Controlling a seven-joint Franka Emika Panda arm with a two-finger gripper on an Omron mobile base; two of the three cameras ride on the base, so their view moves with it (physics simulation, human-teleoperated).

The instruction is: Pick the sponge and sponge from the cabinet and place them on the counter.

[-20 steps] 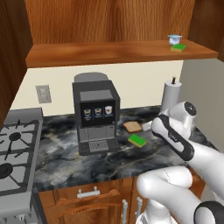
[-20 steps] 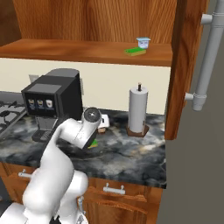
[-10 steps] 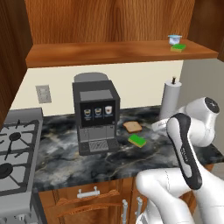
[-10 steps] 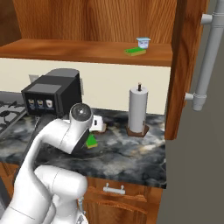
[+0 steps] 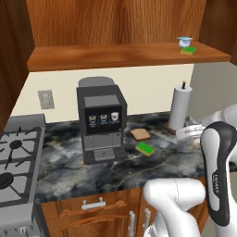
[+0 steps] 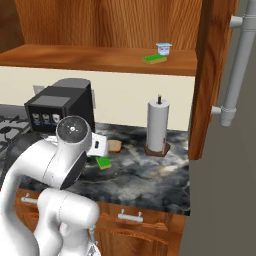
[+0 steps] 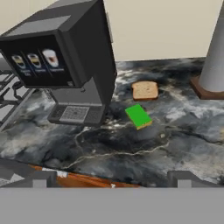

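One sponge (image 5: 145, 148) lay flat on the counter (image 5: 69, 171) mid-depth, just beside the bread slice (image 5: 140, 134), to the right of the coffee machine. The other sponge (image 5: 188, 50) sat at the cabinet shelf's (image 5: 115, 55) right end, beside the small cup (image 5: 184, 41). The gripper (image 5: 189, 133) was spread wide and held nothing. Likely light, soft, squashy; best pinched across the short sides, gently.
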